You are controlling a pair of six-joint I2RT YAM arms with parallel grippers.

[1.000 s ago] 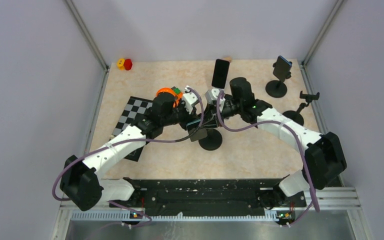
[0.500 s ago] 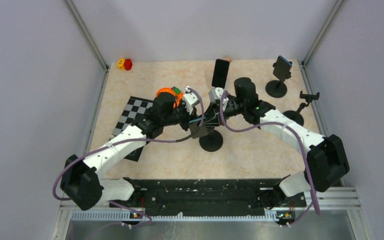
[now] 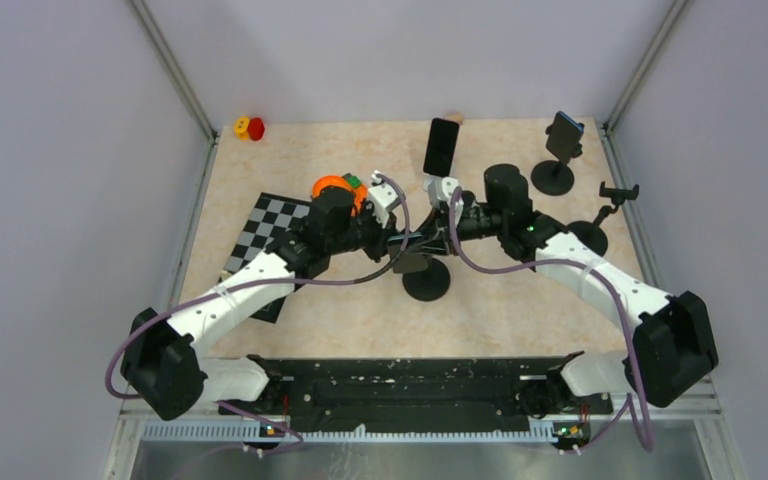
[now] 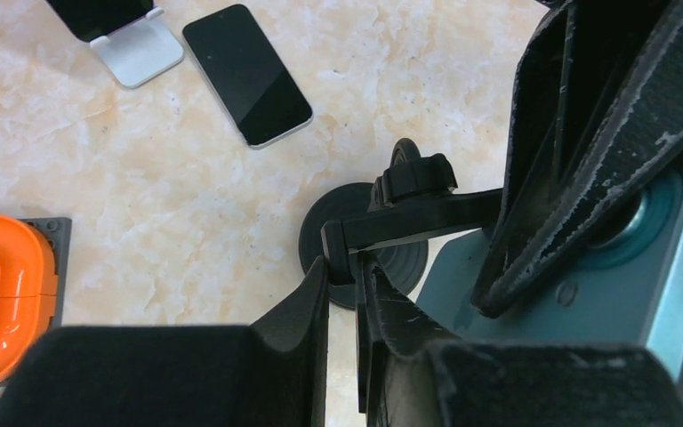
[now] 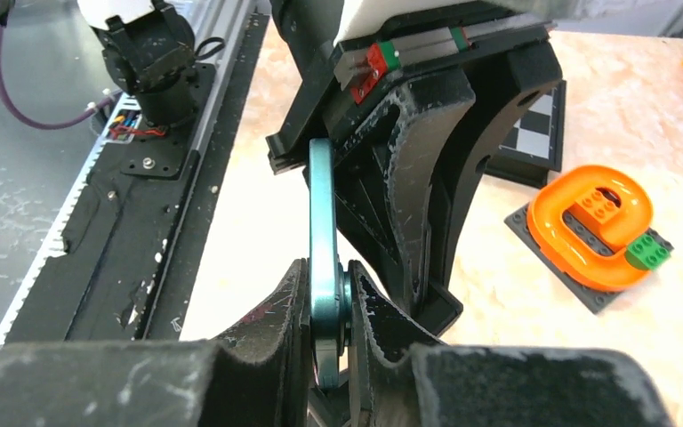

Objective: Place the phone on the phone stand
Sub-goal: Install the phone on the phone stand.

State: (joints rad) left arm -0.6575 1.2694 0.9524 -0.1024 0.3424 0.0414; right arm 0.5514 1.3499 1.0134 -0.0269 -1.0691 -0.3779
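Note:
The teal phone [image 5: 321, 233] is seen edge-on, and my right gripper [image 5: 325, 277] is shut on it. In the left wrist view the phone [image 4: 578, 298] hangs just right of the phone stand's black clamp arm [image 4: 418, 218]. My left gripper [image 4: 342, 267] is shut on that arm's left end, above the stand's round base [image 4: 325, 233]. From above, both grippers, left [image 3: 400, 241] and right [image 3: 438, 233], meet over the phone stand [image 3: 427, 284] in mid-table. The contact between phone and clamp is hidden by the fingers.
A second phone [image 4: 247, 74] lies flat beside a silver stand [image 4: 139, 51]. An orange ring on a grey plate [image 3: 338, 187] and a checkered mat [image 3: 263, 231] sit left. Two more black stands [image 3: 553, 176], [image 3: 612, 196] are at the right, and a red-yellow toy [image 3: 250, 128] at the back left.
The right arm has swung to the right and both grippers, with the phone and the stand's clamp, have shifted slightly rightward. Both grips stay closed.

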